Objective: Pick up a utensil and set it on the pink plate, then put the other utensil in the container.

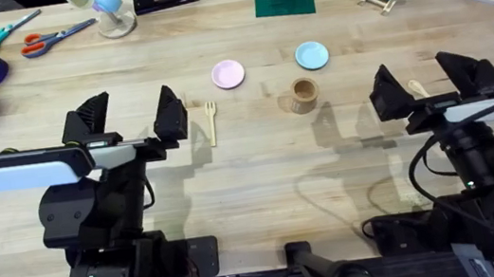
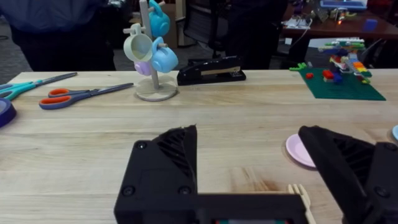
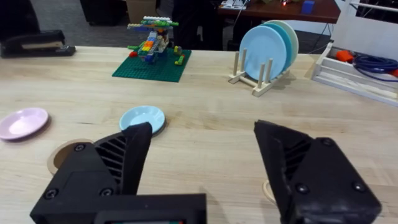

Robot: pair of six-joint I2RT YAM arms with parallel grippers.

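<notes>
Fork point(image 1: 211, 122) lies on the tabletop point(image 1: 260, 165) beside the left gripper point(image 1: 130, 120), whose jaws gape empty; right gripper point(image 1: 436, 85) is raised, likewise spread, over the spoon point(image 1: 417, 88).

Parted end effector point(image 3: 202, 165), pink plate point(image 3: 23, 122), blue plate point(image 3: 142, 117), container point(image 3: 67, 155)

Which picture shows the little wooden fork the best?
The overhead view: the whole fork lies flat on the table beside the left tool. The left wrist view catches just its tines.
</notes>
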